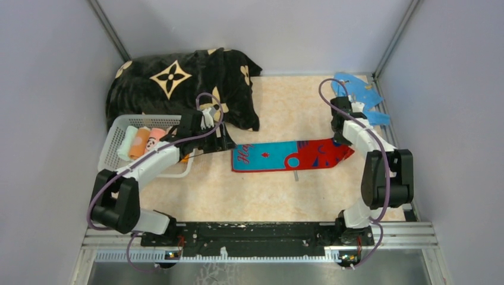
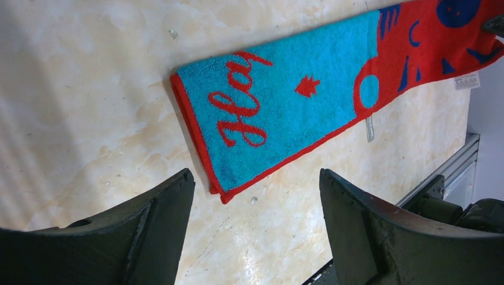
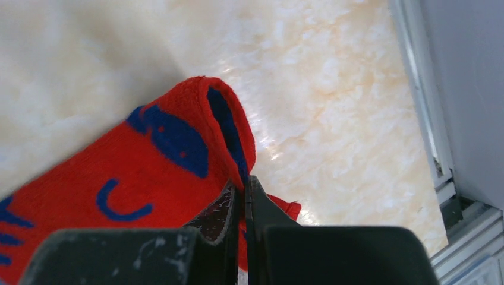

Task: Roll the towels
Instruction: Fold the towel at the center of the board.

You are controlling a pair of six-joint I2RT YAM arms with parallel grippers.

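Marbled beige tabletop [image 1: 238, 190] between pale grey walls, with a black flowered blanket [image 1: 172, 80] heaped at the far left and blue scraps [image 1: 356, 86] in the far right corner. Across the middle, laid out flat and long from left to right: red-and-teal towel [image 1: 285, 155], teal end left, red end right. At the red end, right gripper [image 3: 242, 187], jaws closed tight on a raised fold of the cloth, that corner held just off the surface. At the teal end, left gripper [image 2: 255, 178], jaws spread wide with nothing between them, poised just beside the short hem and apart from the cloth. Further left, white basket [image 1: 116, 127] with several finished rolls [image 1: 141, 142] side by side, among them pale green, orange, pink. Judged as light, soft terry: limp, no stiffness of its own, apt to sag, bunch or skew when pulled from one point. Probably grippy enough on itself to stay wound, yet likely to slide on the smooth top. Best taken at a short hem close to a corner, then turned over evenly along the length with the opposite end kept taut. Nothing fragile about it; main risk a loose or crooked roll.
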